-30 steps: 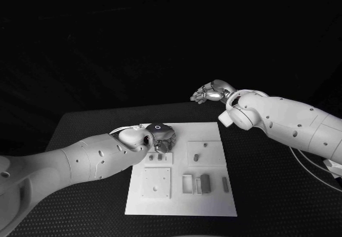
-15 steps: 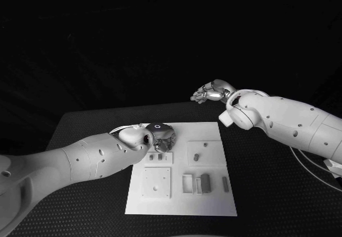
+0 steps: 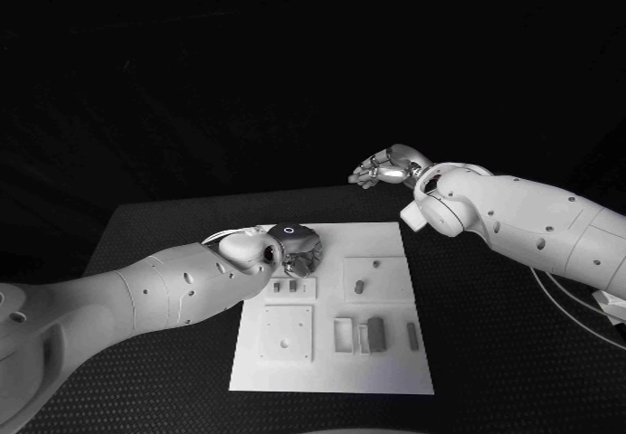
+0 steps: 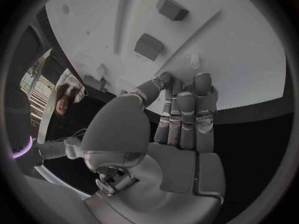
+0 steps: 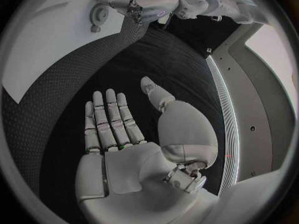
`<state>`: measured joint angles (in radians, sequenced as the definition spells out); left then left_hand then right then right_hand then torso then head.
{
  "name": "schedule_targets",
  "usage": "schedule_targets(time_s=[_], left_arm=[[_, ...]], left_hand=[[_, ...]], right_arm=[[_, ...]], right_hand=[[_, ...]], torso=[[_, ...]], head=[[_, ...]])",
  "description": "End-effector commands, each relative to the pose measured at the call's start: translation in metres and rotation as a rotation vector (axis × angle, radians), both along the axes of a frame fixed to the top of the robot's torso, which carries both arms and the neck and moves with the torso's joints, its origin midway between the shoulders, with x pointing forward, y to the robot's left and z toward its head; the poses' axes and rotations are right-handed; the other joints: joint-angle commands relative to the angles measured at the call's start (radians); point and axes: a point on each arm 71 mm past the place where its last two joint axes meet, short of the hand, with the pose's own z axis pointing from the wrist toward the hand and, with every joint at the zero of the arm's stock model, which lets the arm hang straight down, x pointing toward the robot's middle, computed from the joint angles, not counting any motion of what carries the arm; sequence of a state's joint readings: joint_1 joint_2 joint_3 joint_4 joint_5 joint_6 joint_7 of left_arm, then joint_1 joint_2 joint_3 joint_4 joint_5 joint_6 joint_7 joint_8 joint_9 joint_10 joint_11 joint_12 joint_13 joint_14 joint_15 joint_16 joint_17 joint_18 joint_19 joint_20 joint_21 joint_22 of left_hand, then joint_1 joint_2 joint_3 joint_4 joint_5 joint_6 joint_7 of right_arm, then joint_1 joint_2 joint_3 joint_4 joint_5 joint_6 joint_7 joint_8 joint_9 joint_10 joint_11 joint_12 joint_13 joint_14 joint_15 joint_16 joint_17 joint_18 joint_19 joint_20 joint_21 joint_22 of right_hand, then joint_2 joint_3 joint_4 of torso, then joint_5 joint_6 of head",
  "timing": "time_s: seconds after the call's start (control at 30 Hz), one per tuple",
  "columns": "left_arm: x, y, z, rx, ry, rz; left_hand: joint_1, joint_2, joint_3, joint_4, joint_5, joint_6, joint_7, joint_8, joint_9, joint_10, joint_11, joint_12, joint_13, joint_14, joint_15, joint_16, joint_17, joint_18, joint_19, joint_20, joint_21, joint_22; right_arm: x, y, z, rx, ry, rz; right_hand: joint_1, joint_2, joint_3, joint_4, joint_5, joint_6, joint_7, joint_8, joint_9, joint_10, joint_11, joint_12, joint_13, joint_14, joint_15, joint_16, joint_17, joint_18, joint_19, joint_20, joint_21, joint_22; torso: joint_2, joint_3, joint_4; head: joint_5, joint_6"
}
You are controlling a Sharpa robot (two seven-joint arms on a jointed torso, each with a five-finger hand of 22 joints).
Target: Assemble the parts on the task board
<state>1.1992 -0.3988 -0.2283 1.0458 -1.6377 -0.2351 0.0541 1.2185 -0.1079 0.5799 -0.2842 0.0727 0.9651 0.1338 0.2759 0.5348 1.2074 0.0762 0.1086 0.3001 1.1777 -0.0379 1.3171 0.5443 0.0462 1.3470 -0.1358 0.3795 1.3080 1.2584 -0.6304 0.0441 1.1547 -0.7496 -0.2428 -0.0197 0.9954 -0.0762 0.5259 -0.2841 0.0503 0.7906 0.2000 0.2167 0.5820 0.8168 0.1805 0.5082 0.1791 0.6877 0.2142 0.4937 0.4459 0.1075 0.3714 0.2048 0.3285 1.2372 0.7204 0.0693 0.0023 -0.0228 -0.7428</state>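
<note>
The white task board point(image 3: 392, 362) lies mid-table. Small grey parts stand in it: two pegs point(image 3: 285, 287) below my left hand, a dark bar point(image 3: 375, 334) and a slim one point(image 3: 412, 336) near the front. My left hand point(image 3: 295, 250) hovers over the board's far left corner, fingers pointing down. In the left wrist view that hand point(image 4: 171, 134) has bent fingers with the thumb tip laid against them, just short of a small peg point(image 4: 194, 60); whether anything is pinched is hidden. My right hand point(image 3: 386, 167) hangs raised beyond the board, and its palm point(image 5: 124, 149) is flat, holding nothing.
Two grey blocks point(image 4: 148, 46) sit on the board point(image 4: 249, 50) past the left fingertips. A small gear point(image 5: 98, 16) lies on the board point(image 5: 44, 50) by the left hand point(image 5: 134, 5). Black table point(image 3: 508, 362) surrounds the board.
</note>
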Motion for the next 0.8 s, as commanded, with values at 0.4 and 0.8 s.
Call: schedule_targets(time_s=[0.4, 0.8], left_arm=[[-0.0069, 0.0017, -0.0128, 0.012, 0.089, -0.019], [-0.0064, 0.0023, -0.0128, 0.006, 0.095, -0.012]], left_hand=[[-0.016, -0.019, -0.017, 0.002, -0.007, -0.003, 0.003, -0.003, -0.003, -0.004, 0.001, -0.015, -0.005, 0.006, 0.002, 0.001, -0.003, 0.081, -0.005, 0.001, 0.000, 0.020], [-0.056, -0.040, -0.044, 0.012, -0.006, -0.020, 0.011, -0.012, -0.006, -0.029, 0.010, -0.029, -0.010, -0.002, 0.010, 0.000, -0.003, 0.080, -0.009, 0.005, -0.002, 0.021]], right_arm=[[-0.0006, 0.0006, 0.0004, 0.000, -0.003, 0.013], [-0.0006, 0.0008, 0.0004, 0.000, -0.002, 0.014]], right_hand=[[-0.002, 0.007, 0.005, 0.003, -0.003, -0.007, 0.008, 0.006, -0.001, -0.004, 0.003, 0.006, -0.003, -0.007, -0.002, 0.000, -0.002, -0.009, -0.005, 0.000, -0.002, 0.002], [-0.003, 0.007, 0.005, 0.003, -0.003, -0.007, 0.008, 0.007, -0.001, -0.004, 0.003, 0.007, -0.004, -0.007, -0.002, 0.001, -0.003, -0.009, -0.005, 0.000, -0.003, 0.003]], torso=[[-0.001, 0.0000, 0.0011], [-0.001, -0.0003, 0.0007]], head=[[-0.001, -0.006], [-0.002, -0.009]])
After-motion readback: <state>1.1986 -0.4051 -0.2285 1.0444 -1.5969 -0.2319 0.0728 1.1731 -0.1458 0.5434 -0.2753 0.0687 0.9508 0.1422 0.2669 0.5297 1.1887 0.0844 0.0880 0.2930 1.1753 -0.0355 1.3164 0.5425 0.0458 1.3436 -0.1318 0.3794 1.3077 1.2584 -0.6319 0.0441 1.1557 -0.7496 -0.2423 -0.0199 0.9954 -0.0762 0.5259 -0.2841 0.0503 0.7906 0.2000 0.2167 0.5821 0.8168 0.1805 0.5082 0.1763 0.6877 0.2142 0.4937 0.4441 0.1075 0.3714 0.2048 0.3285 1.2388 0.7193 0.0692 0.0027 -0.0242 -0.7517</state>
